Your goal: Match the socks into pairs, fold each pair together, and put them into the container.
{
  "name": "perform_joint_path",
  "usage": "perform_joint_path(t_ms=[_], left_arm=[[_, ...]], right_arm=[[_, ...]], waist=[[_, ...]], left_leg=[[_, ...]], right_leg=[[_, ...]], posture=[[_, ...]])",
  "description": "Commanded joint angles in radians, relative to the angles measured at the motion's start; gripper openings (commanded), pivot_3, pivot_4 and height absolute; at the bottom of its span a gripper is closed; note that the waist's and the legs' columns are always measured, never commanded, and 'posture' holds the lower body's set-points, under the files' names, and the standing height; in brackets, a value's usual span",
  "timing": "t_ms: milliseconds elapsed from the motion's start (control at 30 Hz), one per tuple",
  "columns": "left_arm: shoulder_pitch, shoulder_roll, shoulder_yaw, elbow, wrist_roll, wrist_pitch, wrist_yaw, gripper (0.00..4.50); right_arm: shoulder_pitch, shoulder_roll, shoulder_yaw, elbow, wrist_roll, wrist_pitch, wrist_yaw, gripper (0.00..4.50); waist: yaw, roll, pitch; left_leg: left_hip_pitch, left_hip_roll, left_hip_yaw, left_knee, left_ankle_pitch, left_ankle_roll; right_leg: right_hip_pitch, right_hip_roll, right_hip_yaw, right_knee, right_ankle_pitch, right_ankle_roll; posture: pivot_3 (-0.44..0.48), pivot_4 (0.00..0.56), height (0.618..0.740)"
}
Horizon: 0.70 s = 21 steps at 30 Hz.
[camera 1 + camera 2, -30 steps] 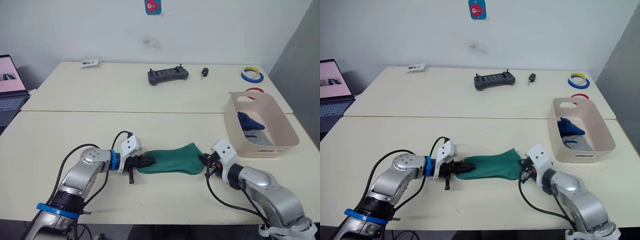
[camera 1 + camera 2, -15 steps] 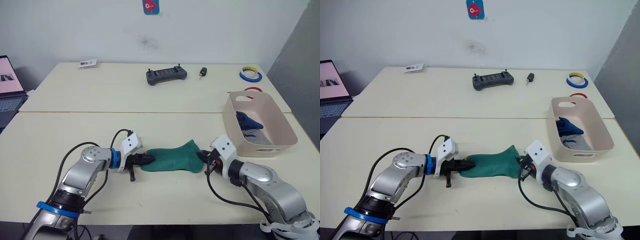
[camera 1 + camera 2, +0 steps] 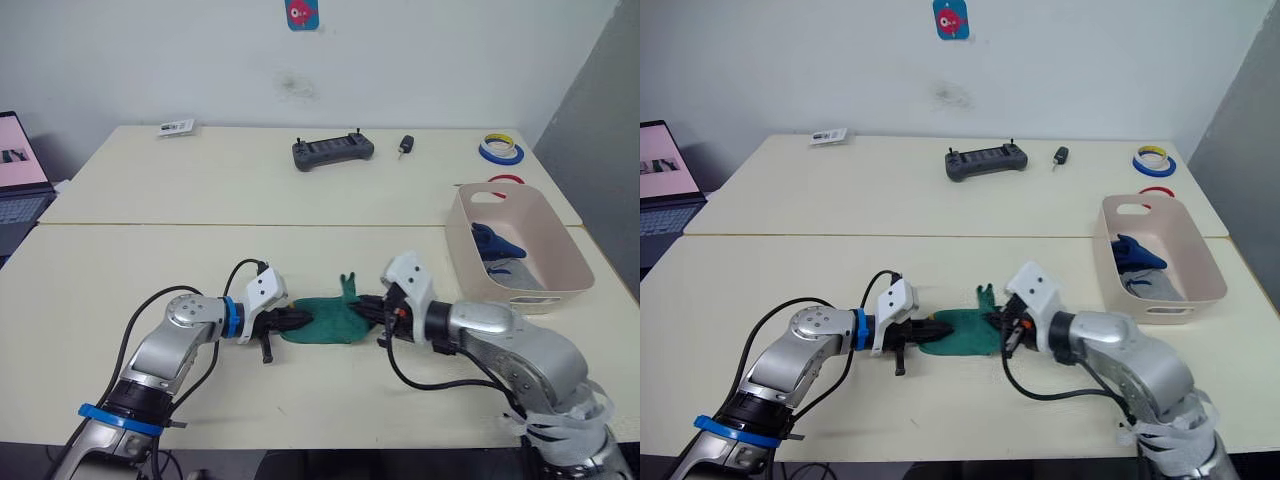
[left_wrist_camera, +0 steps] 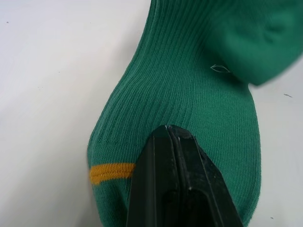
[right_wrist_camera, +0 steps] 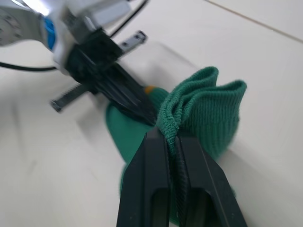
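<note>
A green sock (image 3: 325, 322) with a yellow stripe (image 4: 111, 172) lies on the near table between my two grippers. My left gripper (image 3: 300, 321) is shut on its left, toe end, fingers (image 4: 173, 156) lying pressed together over the ribbed cloth. My right gripper (image 3: 368, 312) is shut on the sock's other end (image 5: 208, 101), which is lifted and doubled back over the sock toward the left gripper (image 5: 128, 99). The pale pink container (image 3: 570, 243) stands at the right. It holds a royal blue sock (image 3: 497, 243) and a light grey one (image 3: 515, 272).
On the far table sit a dark grey controller (image 3: 334, 152), a key fob (image 3: 406, 146), tape rolls (image 3: 503, 150), a red ring (image 3: 510, 181) and a small card (image 3: 179, 126). A laptop (image 3: 18, 180) is at the far left. A seam joins the two tables.
My right gripper has moved left with its end of the green sock, folding it over toward the left gripper. The sock now lies shorter with one end raised. The left gripper stays put.
</note>
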Motion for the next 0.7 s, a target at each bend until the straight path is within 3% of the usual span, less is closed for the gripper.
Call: perform_joint_path(t_ms=[33, 700], left_arm=[[0.010, 0.027, 0.014, 0.002, 0.009, 0.029, 0.008, 0.00], [-0.008, 0.069, 0.080, -0.037, -0.069, 0.114, 0.001, 0.00]], right_arm=[[-0.040, 0.049, 0.009, 0.027, 0.021, 0.030, -0.031, 0.04], [-0.079, 0.208, 0.091, 0.215, -0.003, 0.008, -0.111, 0.04]], waist=[[-0.001, 0.000, 0.000], [-0.004, 0.000, 0.000]], left_leg=[[0.000, 0.000, 0.000, 0.000, 0.000, 0.000], [0.000, 0.001, 0.000, 0.000, 0.000, 0.000]], right_leg=[[0.000, 0.000, 0.000, 0.000, 0.000, 0.000], [-0.002, 0.000, 0.000, 0.002, 0.000, 0.000]], posture=[[0.000, 0.150, 0.740], [0.000, 0.150, 0.740]])
